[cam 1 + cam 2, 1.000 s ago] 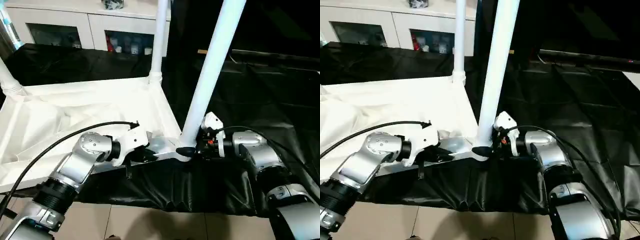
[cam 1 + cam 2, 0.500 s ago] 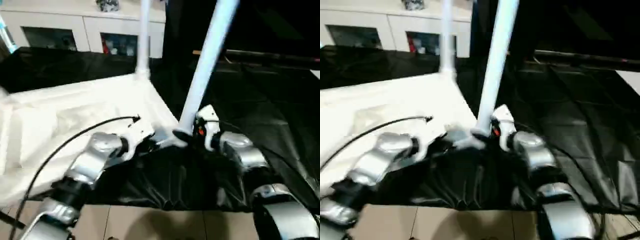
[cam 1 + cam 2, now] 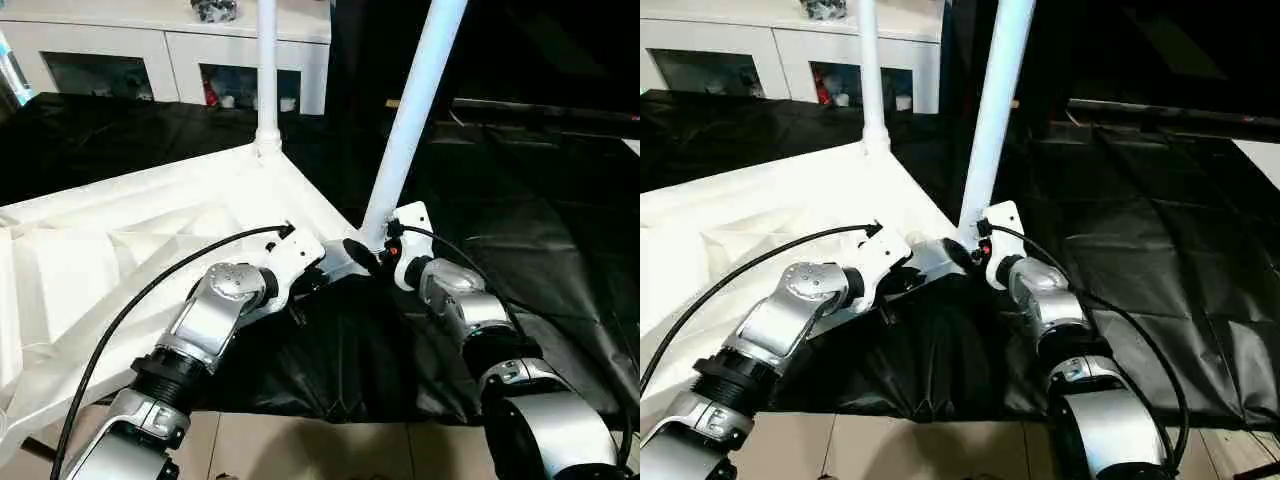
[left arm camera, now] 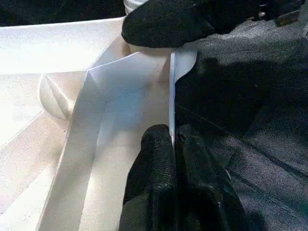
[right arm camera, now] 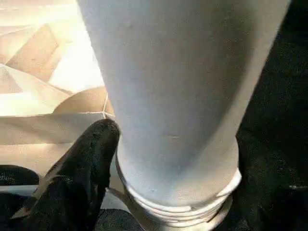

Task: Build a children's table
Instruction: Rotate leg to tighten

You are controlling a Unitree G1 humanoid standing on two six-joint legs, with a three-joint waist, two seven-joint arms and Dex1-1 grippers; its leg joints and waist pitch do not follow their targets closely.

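My left pincer (image 4: 172, 144) pinches the tabletop (image 3: 150, 230) rim near its corner. My right pincer (image 3: 362, 252) is spread round the base of the near leg (image 3: 415, 110), seated in its socket. Far leg (image 3: 266, 70) also in. Others: can't tell.

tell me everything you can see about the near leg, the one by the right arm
The near leg is a long white tube, smooth and plastic-looking, widening toward its foot. It stands leaning slightly, its ringed base seated in the corner socket of the upturned tabletop. Its top runs out of view. The right end effector is at its base, one black finger beside the tube. The left end effector pinches the tabletop's rim close by.
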